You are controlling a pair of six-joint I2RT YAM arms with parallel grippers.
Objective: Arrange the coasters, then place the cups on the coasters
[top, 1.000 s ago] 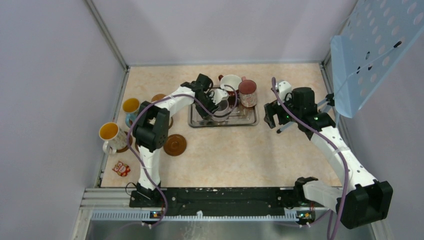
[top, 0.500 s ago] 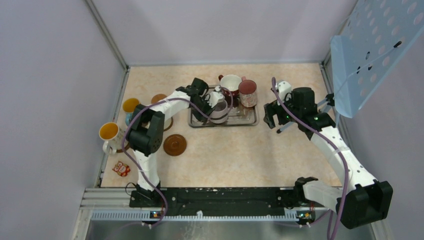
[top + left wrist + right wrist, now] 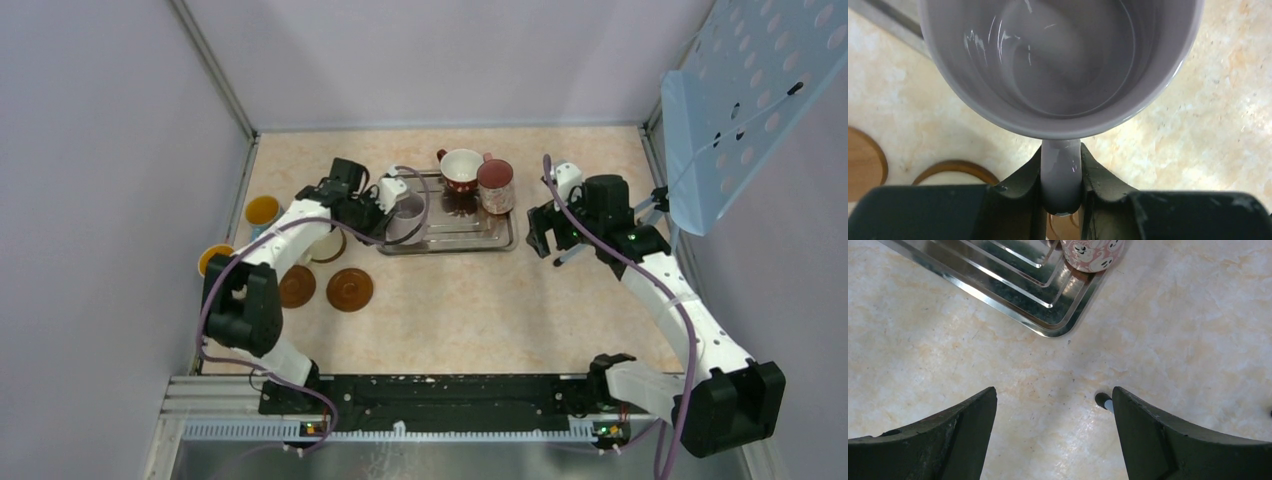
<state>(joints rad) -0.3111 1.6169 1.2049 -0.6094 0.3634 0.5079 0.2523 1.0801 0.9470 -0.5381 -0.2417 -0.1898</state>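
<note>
My left gripper (image 3: 387, 208) (image 3: 1061, 175) is shut on the handle of the lilac cup (image 3: 408, 216) (image 3: 1063, 60), which hangs upright over the left end of the steel tray (image 3: 470, 238). Two brown coasters (image 3: 349, 289) (image 3: 296, 286) lie on the table below it, and a third (image 3: 327, 247) is partly under the arm. Coaster edges (image 3: 955, 169) (image 3: 863, 165) show in the left wrist view. A red cup (image 3: 461, 168) and a maroon-pink cup (image 3: 495, 186) (image 3: 1093, 251) stand on the tray. A blue cup (image 3: 262, 210) and an orange-lined cup (image 3: 214, 258) stand at the left. My right gripper (image 3: 548, 236) (image 3: 1054, 415) is open over bare table.
Grey walls close in the table on the left, back and right. A blue perforated panel (image 3: 750, 90) leans in at the upper right. A small red-and-white object (image 3: 242, 337) lies at the near left. A thin grey rod (image 3: 1104, 401) rests by my right finger.
My left arm has swung left, carrying the lilac cup from the middle of the tray to its left end. The right arm has not moved.
</note>
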